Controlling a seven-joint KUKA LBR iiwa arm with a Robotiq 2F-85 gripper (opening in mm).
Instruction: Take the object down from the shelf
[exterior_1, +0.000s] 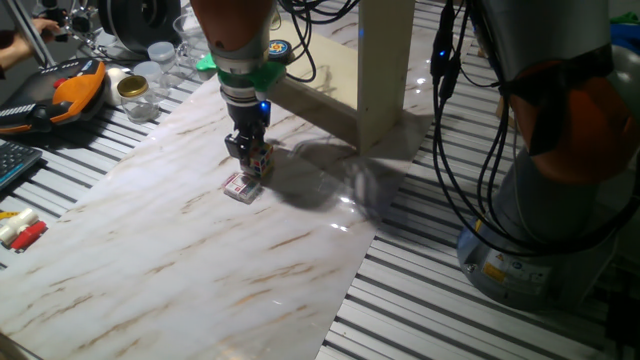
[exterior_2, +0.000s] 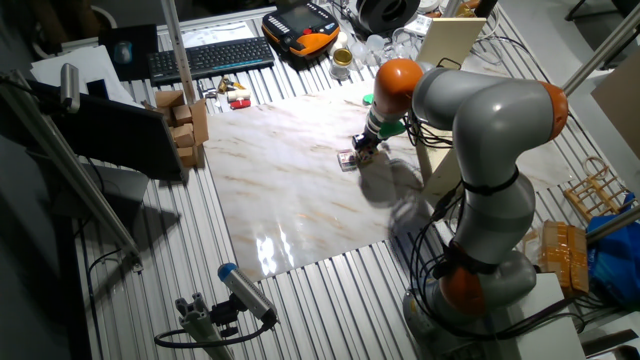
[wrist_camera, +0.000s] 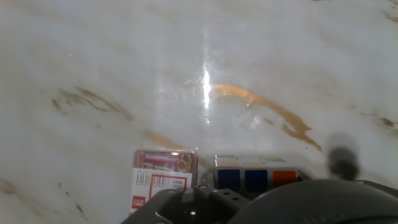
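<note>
A: Where does the shelf (exterior_1: 385, 70) stand?

B: At the far edge of the marble-patterned desk (exterior_1: 180, 260). One fixed view shows a pale beige upright panel and a low board running out from its foot. In the other fixed view the shelf (exterior_2: 447, 40) shows as a pale panel behind the arm.

A: And the object being handled?

B: A small cube with coloured squares (exterior_1: 259, 158) sits low over the desk, between the fingers of the hand (exterior_1: 250, 152). The hand view shows the cube (wrist_camera: 255, 176) with blue and orange squares on the face towards the camera. The hand looks clamped on it, fingers on either side.

A: Anything beside it?

B: A small box of paper clips (exterior_1: 240, 187) lies flat on the desk, just beside the cube. In the hand view the box (wrist_camera: 163, 174) sits left of the cube, nearly touching; whether they touch cannot be told. The other fixed view shows the box (exterior_2: 347, 160) next to the hand (exterior_2: 362, 146).

A: What lies farther out?

B: An orange and black handheld pendant (exterior_1: 75, 90) and some clear jars (exterior_1: 150, 75) lie off the marble at the left in one fixed view. A keyboard (exterior_2: 210, 58) and small cardboard boxes (exterior_2: 183, 122) lie beyond the marble in the other fixed view. The arm's grey and orange body (exterior_2: 480, 150) rises from the slatted base.
</note>
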